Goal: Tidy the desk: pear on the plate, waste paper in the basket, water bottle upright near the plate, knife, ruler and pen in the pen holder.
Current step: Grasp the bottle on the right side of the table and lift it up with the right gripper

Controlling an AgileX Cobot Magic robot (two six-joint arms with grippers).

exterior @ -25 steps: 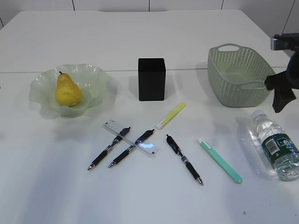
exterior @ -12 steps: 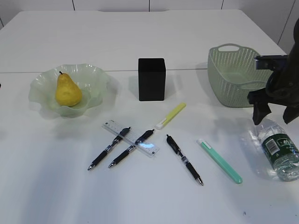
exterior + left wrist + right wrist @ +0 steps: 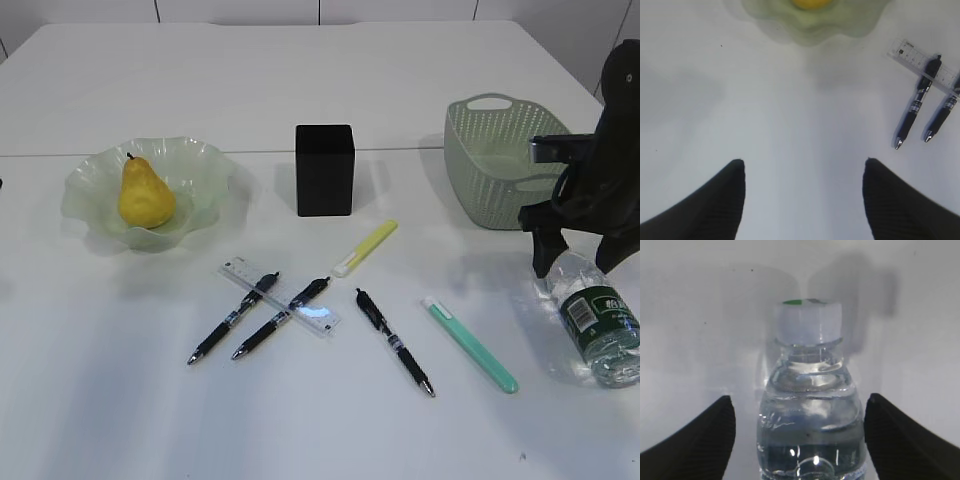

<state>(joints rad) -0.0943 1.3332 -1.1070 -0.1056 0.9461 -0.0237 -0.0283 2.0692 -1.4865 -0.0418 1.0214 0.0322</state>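
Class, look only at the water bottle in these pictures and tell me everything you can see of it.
The water bottle is clear plastic with a pale cap, a dark green label and water inside. It lies on its side on the white table, at the right edge, in front of the green basket, cap end toward the basket. The right gripper is over its neck, open, one finger on either side; whether they touch it cannot be told.

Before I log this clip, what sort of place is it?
Probably a staged desk-tidying setup in a lab or office: a plain white table holds a pen holder, scattered pens and a ruler.
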